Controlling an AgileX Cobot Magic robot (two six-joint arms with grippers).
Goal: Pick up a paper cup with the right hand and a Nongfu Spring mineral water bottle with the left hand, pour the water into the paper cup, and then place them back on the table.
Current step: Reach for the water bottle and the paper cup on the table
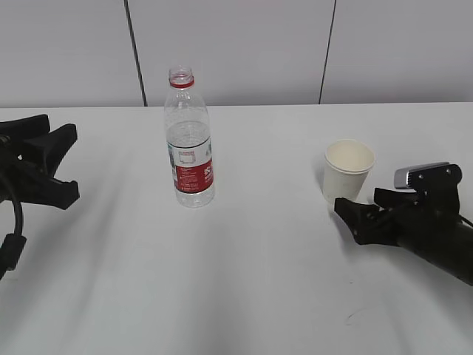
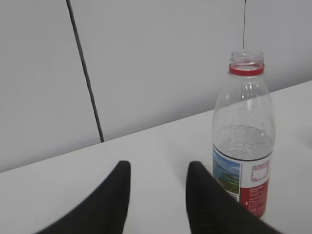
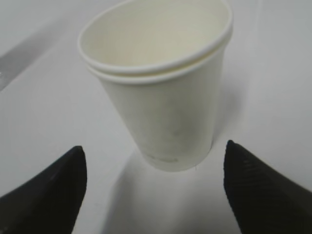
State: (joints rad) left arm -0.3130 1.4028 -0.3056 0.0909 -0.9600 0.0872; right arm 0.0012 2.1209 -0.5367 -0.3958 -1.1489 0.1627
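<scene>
Bottle [image 1: 189, 140] upright, uncapped, approx half full of water. Cup [image 1: 348, 171] upright, empty. L gripper [image 2: 158, 200] and R gripper [image 3: 153, 187] both spread, holding nothing.

A pale grey panelled wall [image 1: 236, 52] rises behind the counter, split by thin dark vertical seams [image 1: 134, 52] that run down to where the wall meets the surface.

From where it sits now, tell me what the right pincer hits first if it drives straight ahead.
Most likely the paper cup: it stands upright, centred ahead of the open right pincer, untouched, with nothing between them.
</scene>
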